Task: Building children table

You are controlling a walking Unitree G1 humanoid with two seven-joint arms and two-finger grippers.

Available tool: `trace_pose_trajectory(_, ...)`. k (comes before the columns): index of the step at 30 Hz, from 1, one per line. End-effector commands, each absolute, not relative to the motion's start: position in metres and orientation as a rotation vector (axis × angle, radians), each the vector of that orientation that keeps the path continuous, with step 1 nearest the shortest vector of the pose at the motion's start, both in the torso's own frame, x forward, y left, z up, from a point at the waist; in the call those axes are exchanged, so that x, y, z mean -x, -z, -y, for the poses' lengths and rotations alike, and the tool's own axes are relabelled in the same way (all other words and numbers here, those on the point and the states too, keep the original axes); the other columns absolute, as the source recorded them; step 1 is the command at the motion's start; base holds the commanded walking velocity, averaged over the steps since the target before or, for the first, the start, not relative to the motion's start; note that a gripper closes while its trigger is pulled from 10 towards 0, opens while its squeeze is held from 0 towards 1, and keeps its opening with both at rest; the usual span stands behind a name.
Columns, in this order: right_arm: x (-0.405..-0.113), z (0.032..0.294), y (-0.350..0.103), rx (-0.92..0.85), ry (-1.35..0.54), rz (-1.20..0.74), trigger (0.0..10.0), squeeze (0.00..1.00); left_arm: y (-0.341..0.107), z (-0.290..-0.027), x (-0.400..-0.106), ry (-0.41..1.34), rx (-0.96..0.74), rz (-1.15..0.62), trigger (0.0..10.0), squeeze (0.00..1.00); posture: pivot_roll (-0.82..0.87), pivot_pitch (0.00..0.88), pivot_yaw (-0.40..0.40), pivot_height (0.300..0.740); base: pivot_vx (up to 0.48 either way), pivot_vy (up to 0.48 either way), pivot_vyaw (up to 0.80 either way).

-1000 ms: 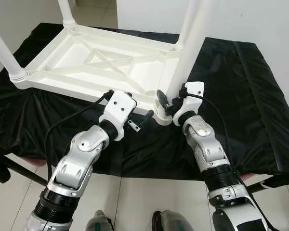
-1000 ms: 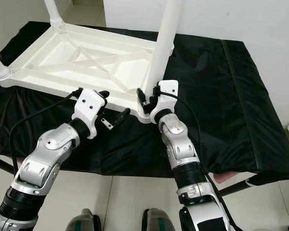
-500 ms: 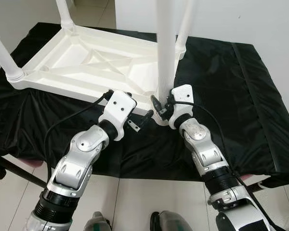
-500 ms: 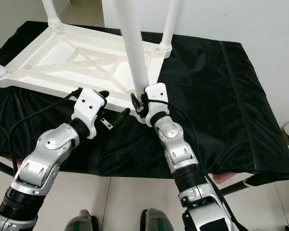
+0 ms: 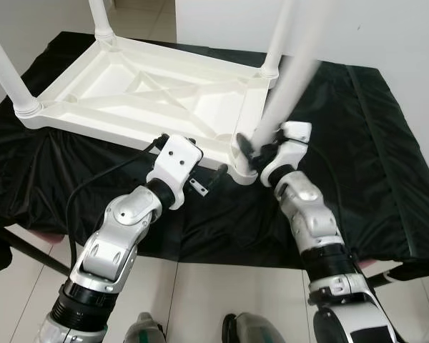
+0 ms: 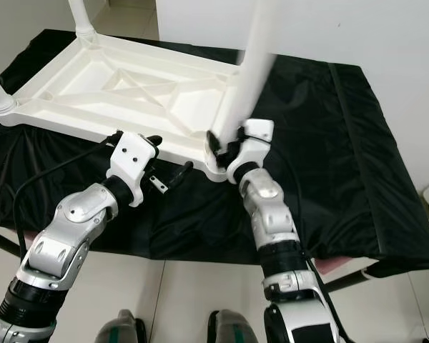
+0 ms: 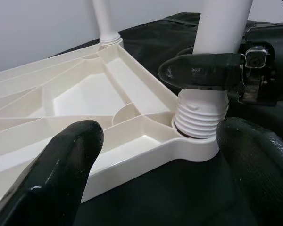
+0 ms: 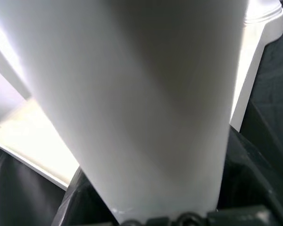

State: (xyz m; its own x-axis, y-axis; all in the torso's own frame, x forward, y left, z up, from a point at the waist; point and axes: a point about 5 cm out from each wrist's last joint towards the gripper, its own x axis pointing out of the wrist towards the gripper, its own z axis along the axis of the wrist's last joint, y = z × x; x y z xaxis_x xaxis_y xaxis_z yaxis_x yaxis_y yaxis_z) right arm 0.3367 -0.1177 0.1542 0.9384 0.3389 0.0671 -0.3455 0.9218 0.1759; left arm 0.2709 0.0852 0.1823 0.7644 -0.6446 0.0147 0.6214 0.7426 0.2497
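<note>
A white plastic children's table (image 5: 164,93) lies upside down on a black cloth. Three white legs stand in its corners: near left (image 5: 7,71), far left (image 5: 100,18) and far right (image 5: 279,36). My right gripper (image 5: 261,151) is shut on the fourth leg (image 5: 289,78) just above its threaded end (image 7: 200,115), which sits in the near right corner socket. The leg leans to the right. In the right wrist view, the leg (image 8: 146,94) is seen close up. My left gripper (image 5: 200,158) is open at the table's near rim beside that corner, its fingers (image 7: 61,169) spread either side of the socket.
The black cloth (image 5: 372,143) covers a larger table whose front edge runs just below my forearms. Tiled floor and my feet (image 5: 146,330) lie beneath. A white wall stands behind.
The held leg has swung from leaning slightly left to leaning right, and my right wrist has turned with it. The left arm has stayed put.
</note>
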Motion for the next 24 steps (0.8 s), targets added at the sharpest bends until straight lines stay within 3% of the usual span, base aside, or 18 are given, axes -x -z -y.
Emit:
trace_pose_trajectory(1,-0.334,0.122,-0.143,-0.234,-0.354,-0.035,10.0,0.00,-0.187,-0.079,-0.270,0.745,-0.208,0.113,10.0,1.00,0.00,0.085,-0.007,0.740,0.000,0.000,0.00)
trace_pose_trajectory(10,-0.343,0.137,-0.166,-0.201,-0.383,0.008,10.0,0.00,-0.209,-0.055,-0.280,0.823,-0.138,0.191,10.0,1.00,-0.02,0.073,-0.013,0.740,0.000,0.000,0.00)
trace_pose_trajectory(24,-0.343,0.148,-0.184,-0.138,-0.513,0.040,10.0,0.00,-0.241,-0.044,-0.291,0.883,-0.074,0.287,10.0,1.00,-0.03,0.054,-0.019,0.740,0.000,0.000,0.00)
